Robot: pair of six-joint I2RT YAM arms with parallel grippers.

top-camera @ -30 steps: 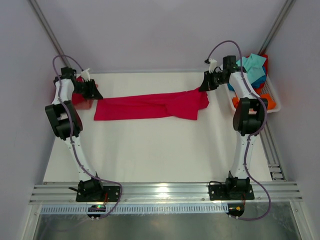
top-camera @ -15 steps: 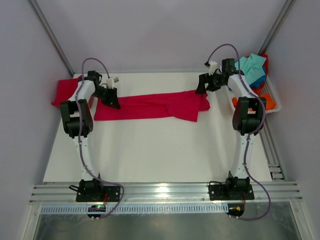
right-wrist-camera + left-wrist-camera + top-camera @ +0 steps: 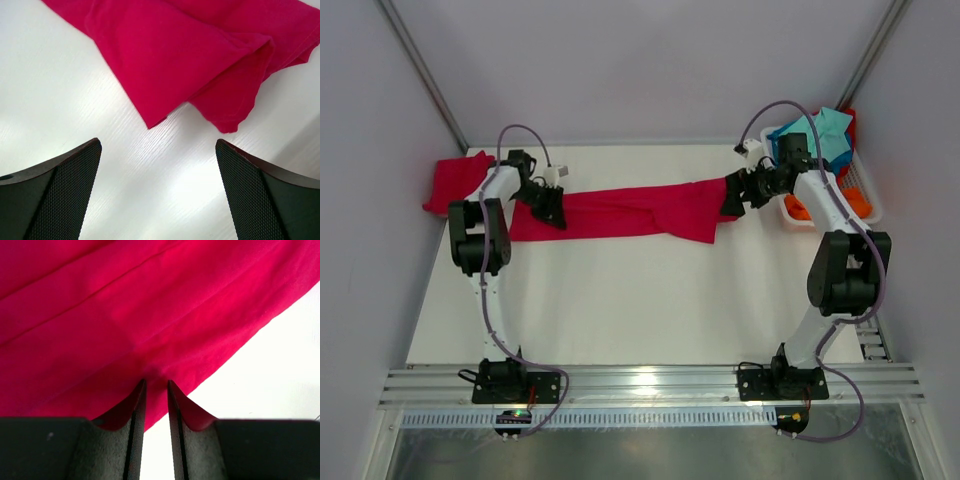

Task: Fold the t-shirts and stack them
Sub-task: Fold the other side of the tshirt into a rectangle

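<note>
The crimson t-shirt point(image 3: 630, 212) is lying as a long, loosely folded band across the far part of the counter point(image 3: 640, 300), running from left to right. Its right end is doubling over itself in soft layers, and a corner is pointing toward the near edge in the right wrist view point(image 3: 165, 70).

At the band's left end, the left fingers point(image 3: 550, 210) are slightly open just over the cloth. In the left wrist view they point(image 3: 131, 435) are standing almost together, with only a small gap between them.

At the right end, the right fingers point(image 3: 733, 195) are spreading wide apart and gripping nothing. In their own view they point(image 3: 60, 195) are hovering over bare counter just beside the folded corner.

A second red t-shirt point(image 3: 455, 182) is lying bunched at the far left corner. On the far right, a white basket point(image 3: 873, 208) is holding a teal t-shirt point(image 3: 825, 130) and an orange t-shirt point(image 3: 861, 200).
</note>
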